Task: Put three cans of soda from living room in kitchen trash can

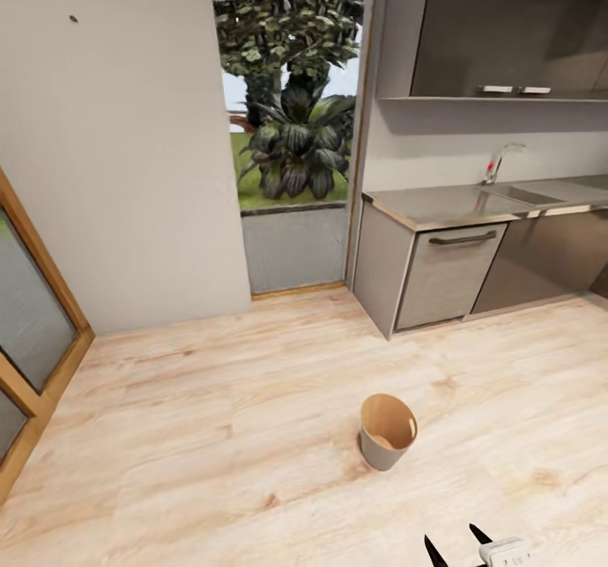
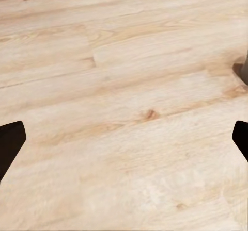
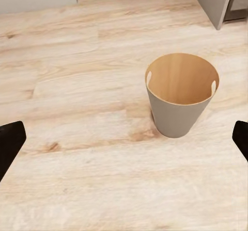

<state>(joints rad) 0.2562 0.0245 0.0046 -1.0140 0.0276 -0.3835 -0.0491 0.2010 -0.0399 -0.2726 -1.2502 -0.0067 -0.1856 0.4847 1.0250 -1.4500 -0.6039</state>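
The tash can [image 1: 387, 432] is a small grey tapered bucket with a wood-coloured inside, standing upright on the light wood floor of the kitchen. In the right wrist view the tash can [image 3: 181, 94] stands just ahead of my right gripper [image 3: 124, 143], whose black fingers [image 3: 10, 143] are spread wide with nothing between them. That right gripper [image 1: 458, 546] pokes into the head view's bottom edge, nearer than the bin. My left gripper [image 2: 124, 143] is open over bare floor. The cans of soda are out of view.
Grey cabinet fronts [image 1: 447, 272] under a silvery steel countertop [image 1: 439, 204] with a sink and chrome faucet [image 1: 500, 162] run along the right. A glass opening [image 1: 291, 128] with plants sits beyond. A wood-framed glass door [image 1: 29, 331] is at the left.
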